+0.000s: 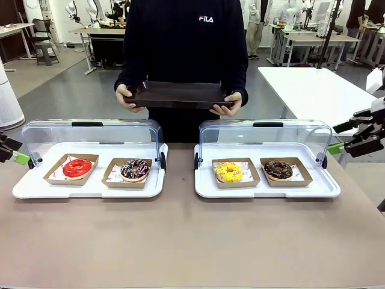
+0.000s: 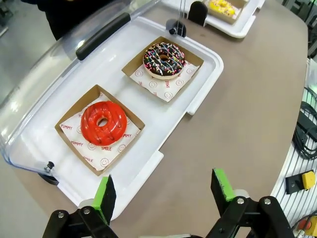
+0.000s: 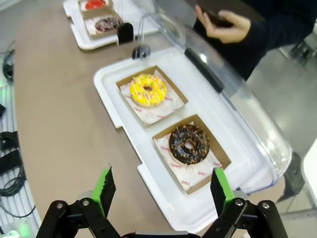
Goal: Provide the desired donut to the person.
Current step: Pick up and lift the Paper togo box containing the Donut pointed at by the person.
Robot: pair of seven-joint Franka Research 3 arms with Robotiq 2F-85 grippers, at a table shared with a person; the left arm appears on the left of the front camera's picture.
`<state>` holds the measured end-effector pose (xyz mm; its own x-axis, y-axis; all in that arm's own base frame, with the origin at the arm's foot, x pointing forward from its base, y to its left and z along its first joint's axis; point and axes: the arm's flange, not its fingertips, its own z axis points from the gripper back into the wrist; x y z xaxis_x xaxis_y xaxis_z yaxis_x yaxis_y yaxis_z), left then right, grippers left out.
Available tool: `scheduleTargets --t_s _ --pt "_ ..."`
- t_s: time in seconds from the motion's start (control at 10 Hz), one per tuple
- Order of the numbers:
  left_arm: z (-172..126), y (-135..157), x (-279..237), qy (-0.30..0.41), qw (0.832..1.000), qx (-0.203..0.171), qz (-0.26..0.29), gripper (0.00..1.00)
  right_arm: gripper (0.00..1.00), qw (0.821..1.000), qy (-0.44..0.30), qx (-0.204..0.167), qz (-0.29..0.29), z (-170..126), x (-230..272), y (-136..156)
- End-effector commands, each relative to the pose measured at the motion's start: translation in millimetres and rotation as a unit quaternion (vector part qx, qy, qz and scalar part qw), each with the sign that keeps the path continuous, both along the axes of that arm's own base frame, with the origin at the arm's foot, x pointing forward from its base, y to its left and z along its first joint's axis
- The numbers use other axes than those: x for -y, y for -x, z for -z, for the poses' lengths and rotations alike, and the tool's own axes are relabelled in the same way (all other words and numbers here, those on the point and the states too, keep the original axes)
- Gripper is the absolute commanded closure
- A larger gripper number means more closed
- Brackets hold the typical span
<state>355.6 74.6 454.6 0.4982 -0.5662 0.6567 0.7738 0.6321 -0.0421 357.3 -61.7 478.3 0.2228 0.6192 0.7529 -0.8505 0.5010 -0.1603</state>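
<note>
1. Donuts, four in all, each lie flat in their own brown cardboard boat. The red-glazed donut (image 2: pixel 103 122) and the sprinkled chocolate donut (image 2: pixel 164 60) sit on the left white tray (image 2: pixel 198 94). The yellow donut (image 3: pixel 148 89) and the dark chocolate donut (image 3: pixel 188 144) sit on the right white tray (image 3: pixel 114 99). Both trays rest on the surface (image 1: pixel 180 241) with their clear lids (image 1: pixel 90 135) tipped back.
2. At the far side the person (image 1: pixel 180 42) holds a dark serving tray (image 1: pixel 177 94) in both hands. Neither hand points, so I cannot tell which donut is wanted.
3. The left tool (image 2: pixel 163 191) hovers over the near edge of the left tray, fingers wide apart and empty. The right tool (image 3: pixel 161 188) hovers beyond the right end of the right tray, equally wide and empty.
4. A donut is likely light, soft and sticky with glaze, so a direct pinch would probably crush or smear it. The stiffer wall of its cardboard boat looks the safer hold, though it may flex.
5. Each ring is round with its hole facing up, so it has no long axis. The boats look roughly square, with sides parallel to the tray edges.
</note>
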Motion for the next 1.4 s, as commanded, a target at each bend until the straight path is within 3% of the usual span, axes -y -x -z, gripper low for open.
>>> scheduleTargets --t_s 0.0,0.6,1.2,1.3 --pt "14 26 -3 0.024 0.999 0.021 0.018 0.0 0.0 0.998 -0.04 0.025 -0.034 5 7 5" --pt "2 31 -16 0.063 0.994 0.079 0.027 0.0 0.0 0.993 -0.081 0.07 -0.045 2 12 12" --pt "-3 29 -8 0.065 0.994 0.082 0.023 0.0 0.0 0.994 -0.079 0.068 -0.044 -1 10 13" --pt "-2 31 -4 0.051 0.994 0.084 0.053 0.0 0.0 0.995 -0.075 0.06 -0.041 -2 13 13"
